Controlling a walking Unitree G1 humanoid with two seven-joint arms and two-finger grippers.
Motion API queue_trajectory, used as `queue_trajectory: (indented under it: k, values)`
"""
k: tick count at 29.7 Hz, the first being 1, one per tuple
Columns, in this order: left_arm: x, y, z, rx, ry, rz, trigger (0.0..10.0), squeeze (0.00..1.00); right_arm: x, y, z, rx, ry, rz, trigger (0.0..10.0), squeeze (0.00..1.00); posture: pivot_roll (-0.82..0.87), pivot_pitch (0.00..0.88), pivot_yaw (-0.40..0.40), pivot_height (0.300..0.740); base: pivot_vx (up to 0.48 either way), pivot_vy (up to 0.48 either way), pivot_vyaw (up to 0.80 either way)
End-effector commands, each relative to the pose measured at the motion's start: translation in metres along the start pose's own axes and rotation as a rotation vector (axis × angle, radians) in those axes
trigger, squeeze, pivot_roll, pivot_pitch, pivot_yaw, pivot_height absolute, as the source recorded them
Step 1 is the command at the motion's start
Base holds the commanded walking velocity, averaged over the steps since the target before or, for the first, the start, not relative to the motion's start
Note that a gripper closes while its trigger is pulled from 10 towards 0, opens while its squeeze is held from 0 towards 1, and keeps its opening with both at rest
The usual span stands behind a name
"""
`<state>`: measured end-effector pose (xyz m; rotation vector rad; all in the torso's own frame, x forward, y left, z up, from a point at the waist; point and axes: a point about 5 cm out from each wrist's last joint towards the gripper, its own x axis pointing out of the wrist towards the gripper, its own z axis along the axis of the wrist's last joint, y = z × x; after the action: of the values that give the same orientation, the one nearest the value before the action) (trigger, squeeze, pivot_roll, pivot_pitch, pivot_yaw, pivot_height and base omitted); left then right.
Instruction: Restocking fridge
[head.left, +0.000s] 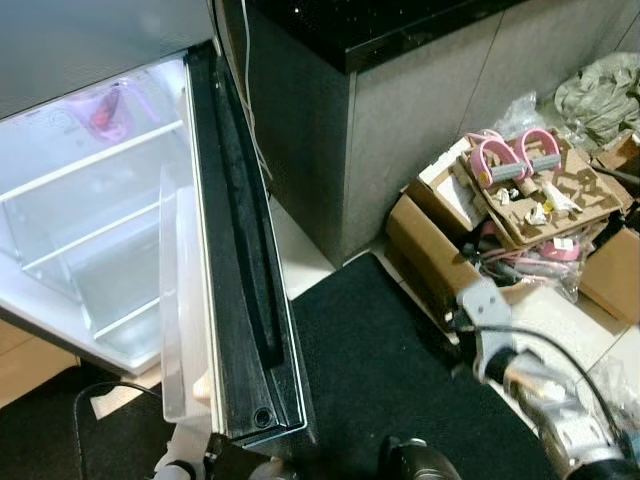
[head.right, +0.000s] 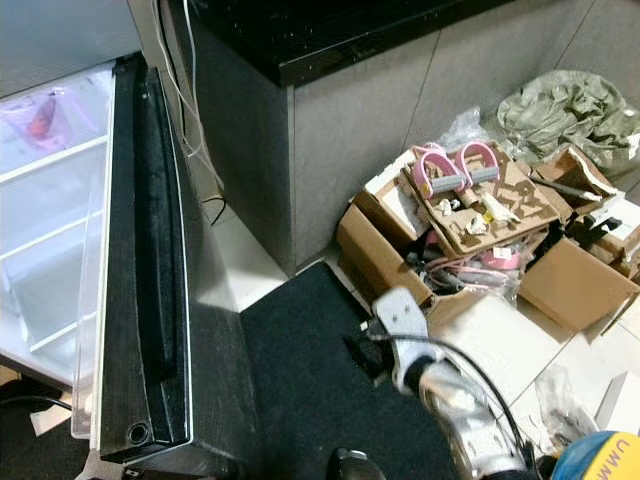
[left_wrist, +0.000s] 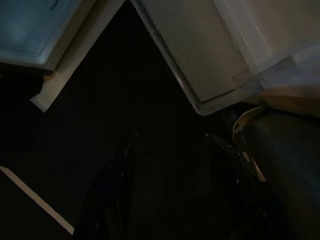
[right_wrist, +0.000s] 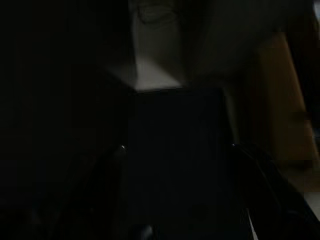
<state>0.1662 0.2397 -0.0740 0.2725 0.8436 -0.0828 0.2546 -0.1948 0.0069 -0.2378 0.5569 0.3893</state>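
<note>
Two tools hang low over the black mat (head.left: 400, 370), both empty with fingers spread: the left tool (left_wrist: 172, 195) just beside the foot of the fridge door (head.left: 245, 300), the right tool (right_wrist: 177, 200) over the mat's far edge. We see one fridge (head.left: 90, 230), open and lit, with three glass shelves and one reddish item (head.left: 105, 115) on the top one. We judge the door heavy and stiff, best taken at its outer edge. One pile of cardboard boxes (head.right: 450, 240) lies against the tabletop's side, with two pink loops (head.right: 455, 165) on top, probably light and soft.
</note>
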Motion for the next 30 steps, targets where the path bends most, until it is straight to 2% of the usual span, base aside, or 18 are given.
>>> queue_trajectory:
  k: [1,3,4,6,10,13,19,23,30]
  values:
    - [-0.006,-0.005,-0.019,-0.008,0.068,-0.006,10.0,0.00,-0.003,0.007,-0.029,0.013,0.100,-0.029,10.0,0.00,-0.07,0.199,-0.004,0.727,0.000,0.000,0.00]
    - [-0.008,-0.005,-0.027,-0.003,0.102,-0.003,10.0,0.00,-0.009,0.013,-0.067,0.069,0.241,-0.137,10.0,0.00,-0.07,0.198,-0.006,0.727,0.000,0.000,0.00]
    - [-0.008,-0.005,-0.027,-0.003,0.102,-0.003,10.0,0.00,-0.009,0.013,-0.067,0.069,0.241,-0.137,10.0,0.00,-0.07,0.198,-0.006,0.727,0.000,0.000,0.00]
    - [-0.011,-0.005,-0.033,-0.022,0.126,0.000,10.0,0.00,-0.018,0.014,-0.094,0.108,0.338,-0.236,10.0,0.00,-0.06,0.199,-0.009,0.727,0.000,0.000,0.00]
    - [-0.013,-0.004,-0.038,-0.061,0.148,0.014,10.0,0.00,-0.026,0.014,-0.110,0.162,0.388,-0.320,10.0,0.00,-0.06,0.199,-0.010,0.727,0.000,0.000,0.00]
    - [-0.014,-0.002,-0.042,-0.081,0.161,0.027,10.0,0.00,-0.029,0.015,-0.115,0.194,0.388,-0.345,10.0,0.00,-0.06,0.198,-0.011,0.727,0.000,0.000,0.00]
    - [-0.020,0.010,-0.051,-0.181,0.197,0.095,10.0,0.00,-0.026,0.032,-0.119,0.225,0.342,-0.321,10.0,0.00,-0.06,0.191,-0.017,0.727,0.000,0.000,0.00]
    - [-0.020,0.011,-0.052,-0.196,0.198,0.100,10.0,0.00,-0.024,0.036,-0.119,0.227,0.333,-0.318,10.0,0.00,-0.06,0.189,-0.020,0.727,-0.126,0.000,0.00]
    - [-0.020,0.008,-0.052,-0.189,0.196,0.087,10.0,0.00,-0.023,0.041,-0.119,0.229,0.324,-0.311,10.0,0.00,-0.06,0.185,-0.018,0.727,-0.456,0.000,0.00]
